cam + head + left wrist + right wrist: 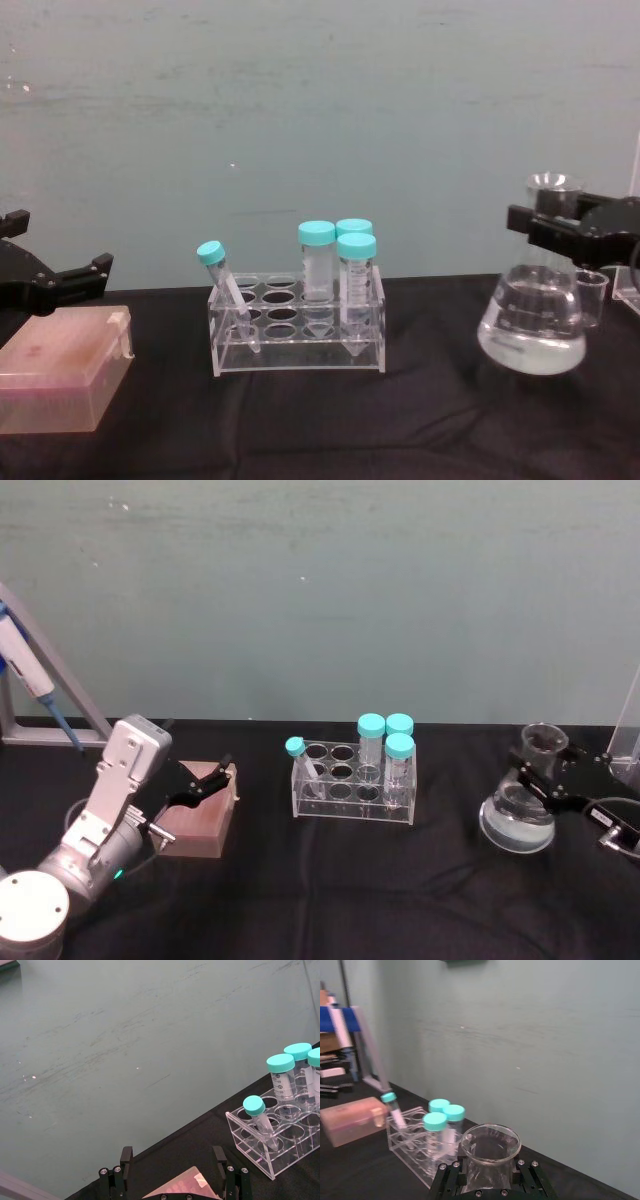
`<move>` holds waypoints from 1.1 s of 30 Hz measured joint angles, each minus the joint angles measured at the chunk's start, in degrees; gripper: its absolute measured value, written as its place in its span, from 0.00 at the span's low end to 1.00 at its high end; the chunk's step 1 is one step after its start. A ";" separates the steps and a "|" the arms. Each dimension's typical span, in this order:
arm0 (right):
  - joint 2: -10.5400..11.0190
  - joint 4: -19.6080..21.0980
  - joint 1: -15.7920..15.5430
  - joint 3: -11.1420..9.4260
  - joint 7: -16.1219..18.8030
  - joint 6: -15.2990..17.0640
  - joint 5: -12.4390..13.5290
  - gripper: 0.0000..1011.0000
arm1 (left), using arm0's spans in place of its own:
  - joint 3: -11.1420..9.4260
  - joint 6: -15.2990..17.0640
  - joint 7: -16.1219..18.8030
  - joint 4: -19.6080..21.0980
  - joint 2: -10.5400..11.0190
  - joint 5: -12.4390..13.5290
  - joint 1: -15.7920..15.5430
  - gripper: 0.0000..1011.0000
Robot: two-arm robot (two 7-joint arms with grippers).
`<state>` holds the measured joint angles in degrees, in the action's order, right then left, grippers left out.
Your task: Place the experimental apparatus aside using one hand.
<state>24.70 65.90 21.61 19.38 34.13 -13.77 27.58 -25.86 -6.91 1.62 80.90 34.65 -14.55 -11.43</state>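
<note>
Now I am holding the right gripper (541, 777) closed around the neck of the conical flask (517, 818), standing right of the tube rack (353, 784), and I am judging this liquid-filled glass heavy, slippery and fragile.

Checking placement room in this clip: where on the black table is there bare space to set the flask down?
Bare black cloth runs along the near edge, and between the tube rack and the flask held by the right gripper. The far right is crowded by the clear stand. At left, the left gripper hovers over the pink box.
</note>
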 joint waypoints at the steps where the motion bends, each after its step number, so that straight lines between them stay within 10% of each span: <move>1: -0.03 0.04 -0.19 -0.29 -0.37 0.07 -0.09 0.45 | 0.00 0.00 0.00 0.00 0.00 0.00 0.00 0.99; 33: -1.70 -5.16 0.30 -5.78 -5.99 -2.38 -7.87 0.45 | 0.00 0.00 0.00 0.00 0.00 0.00 0.00 0.99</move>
<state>23.00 60.74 21.91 13.60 28.15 -16.16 19.71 -25.86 -6.90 1.62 80.90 34.65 -14.55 -11.43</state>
